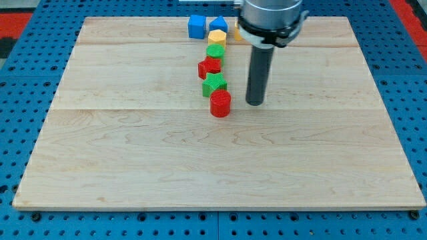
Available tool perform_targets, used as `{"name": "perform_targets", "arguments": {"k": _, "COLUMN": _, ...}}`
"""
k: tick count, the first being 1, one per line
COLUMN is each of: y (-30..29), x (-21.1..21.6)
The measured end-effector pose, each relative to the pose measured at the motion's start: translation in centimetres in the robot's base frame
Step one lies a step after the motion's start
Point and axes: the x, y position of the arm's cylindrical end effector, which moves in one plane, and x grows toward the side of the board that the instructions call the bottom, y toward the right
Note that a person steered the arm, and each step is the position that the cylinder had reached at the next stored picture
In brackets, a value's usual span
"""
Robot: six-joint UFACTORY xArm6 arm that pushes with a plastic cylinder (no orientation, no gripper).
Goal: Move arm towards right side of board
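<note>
A pale wooden board [220, 167] made of planks with faint grain lies on a blue pegboard table [27, 73] dotted with holes; red patches show at the far corners.

I carry no pincer, so there is nothing to call wide or narrow: my arm ends in a straight dark rod under a grey collar [270, 17]. My tip [255, 103] rests on the wood a little right of the board's middle and in its far half, with a long stretch of open wood between it and the right edge.

Just left of my tip, apart from it, stands a red cylinder [220, 104], smooth and matte. Behind it, touching or nearly so, runs a line of small blocks toward the far edge: a green star-like block [214, 83], a red block of irregular shape [209, 67], a green block [215, 52] that I cannot shape more exactly, and a yellow hexagonal block [217, 37]. At the far edge sit a blue cube [196, 27] on the left and a blue block with a peaked top [218, 25] beside it. A sliver of another yellow block [235, 33] peeks out next to my collar, mostly hidden.
</note>
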Motion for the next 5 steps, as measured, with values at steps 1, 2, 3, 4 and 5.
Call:
{"name": "perform_targets", "arguments": {"k": 1, "y": -2.6, "x": 0.5}}
{"name": "perform_targets", "arguments": {"k": 2, "y": -2.6, "x": 1.3}}
{"name": "perform_targets", "arguments": {"k": 3, "y": 1.9, "x": 1.5}}
{"name": "perform_targets", "arguments": {"k": 4, "y": 3.1, "x": 4.2}}
{"name": "perform_targets", "arguments": {"k": 5, "y": 8.1, "x": 6.0}}
